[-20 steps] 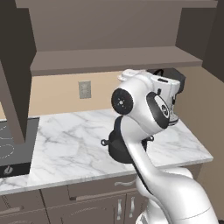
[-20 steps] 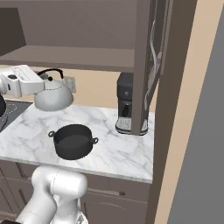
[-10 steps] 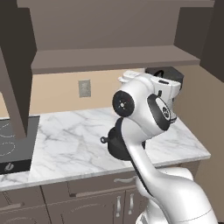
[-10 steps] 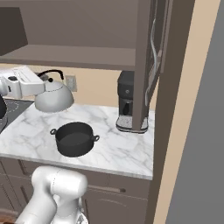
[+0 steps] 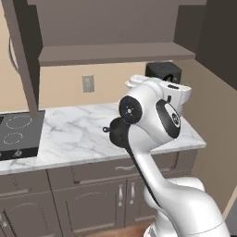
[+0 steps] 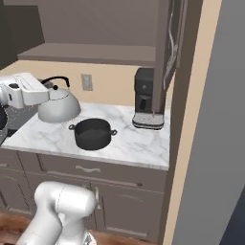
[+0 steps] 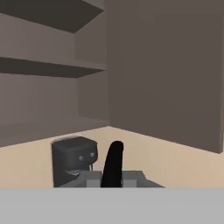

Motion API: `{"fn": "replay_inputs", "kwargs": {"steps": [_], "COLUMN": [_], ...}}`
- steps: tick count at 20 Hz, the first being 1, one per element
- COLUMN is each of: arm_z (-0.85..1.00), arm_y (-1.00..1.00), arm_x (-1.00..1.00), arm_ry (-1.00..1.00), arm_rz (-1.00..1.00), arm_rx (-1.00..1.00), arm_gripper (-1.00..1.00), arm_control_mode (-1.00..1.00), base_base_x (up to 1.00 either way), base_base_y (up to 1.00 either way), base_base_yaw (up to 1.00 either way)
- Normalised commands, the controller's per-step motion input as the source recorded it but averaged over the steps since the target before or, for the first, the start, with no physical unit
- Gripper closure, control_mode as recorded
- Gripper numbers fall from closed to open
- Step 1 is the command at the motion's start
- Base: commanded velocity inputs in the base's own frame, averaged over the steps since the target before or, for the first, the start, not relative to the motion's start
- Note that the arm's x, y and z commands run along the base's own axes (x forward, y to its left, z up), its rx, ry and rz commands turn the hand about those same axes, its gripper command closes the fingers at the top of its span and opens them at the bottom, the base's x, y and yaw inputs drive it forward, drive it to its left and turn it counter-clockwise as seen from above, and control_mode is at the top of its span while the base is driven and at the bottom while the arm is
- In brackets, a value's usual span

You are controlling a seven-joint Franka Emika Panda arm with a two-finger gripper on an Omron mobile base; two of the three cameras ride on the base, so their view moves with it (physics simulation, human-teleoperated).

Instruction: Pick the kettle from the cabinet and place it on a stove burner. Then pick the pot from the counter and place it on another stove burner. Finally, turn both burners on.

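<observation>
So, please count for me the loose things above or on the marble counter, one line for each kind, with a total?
Kettle, held above the counter by its black handle in the gripper: 1
Pot: 1
Coffee machine: 1
Total: 3

kettle [image 6: 58,105] at tool, apparently above counter [image 6: 139,146] | pot [image 6: 93,133] beside it

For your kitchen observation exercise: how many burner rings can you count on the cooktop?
2: one ring nearer the wall, a smaller ring nearer the front, both on the cooktop. More may lie beyond the picture's left edge.
</observation>
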Motion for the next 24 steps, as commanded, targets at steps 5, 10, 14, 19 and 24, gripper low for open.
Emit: {"fn": "replay_inputs", "kwargs": {"steps": [5,10,14,19,24], "arm_z": [0.0,0.0,0.0,0.0,0.0], "arm_y": [0.0,0.0,0.0,0.0,0.0], "arm_x": [0.0,0.0,0.0,0.0,0.0], "arm_ry": [0.0,0.0,0.0,0.0,0.0], "arm_rz": [0.0,0.0,0.0,0.0,0.0], "arm_rx": [0.0,0.0,0.0,0.0,0.0], "arm_gripper": [1.0,1.0,1.0,1.0,1.0], "arm_control_mode": [1.0,1.0,1.0,1.0,1.0], "base_base_x": [-0.5,-0.37,-0.37,-0.4,-0.42], "base_base_y": [0.59,0.72,0.72,0.64,0.63], "base_base_yaw": [0.0,0.0,-0.01,0.0,0.0]}}
